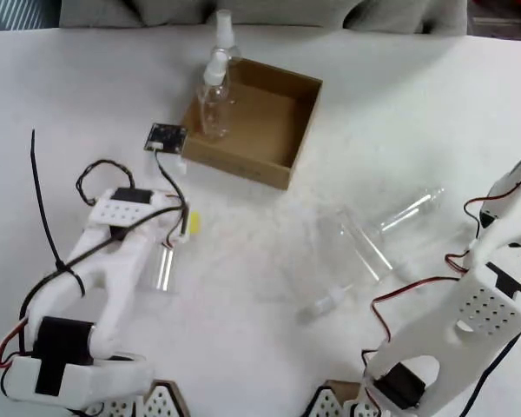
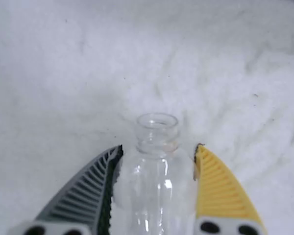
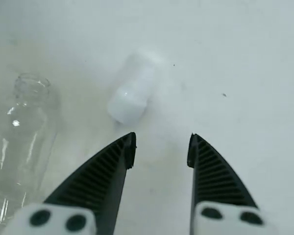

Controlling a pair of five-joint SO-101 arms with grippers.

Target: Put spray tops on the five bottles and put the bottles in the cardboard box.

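Observation:
A topless clear bottle (image 2: 157, 161) sits between the grey and yellow fingers of my left gripper (image 2: 158, 149), which is shut on it. From above, this gripper (image 1: 174, 248) holds the bottle (image 1: 164, 268) low over the table, in front of the cardboard box (image 1: 300, 130). One bottle with a spray top (image 1: 214, 97) stands inside the box, and another (image 1: 223, 33) stands at its far edge. My right gripper (image 3: 160, 144) is open just short of a white spray top (image 3: 132, 93), beside an open bottle (image 3: 22, 132). Two more clear bottles (image 1: 365, 248) (image 1: 412, 208) lie right of centre.
A loose spray top (image 1: 326, 304) lies near the front centre. A small black circuit board (image 1: 166, 136) with a cable is my left arm's wrist camera, seen near the box's left corner. Black and red wires hang from both arms. The white tabletop (image 1: 399, 104) right of the box is bare.

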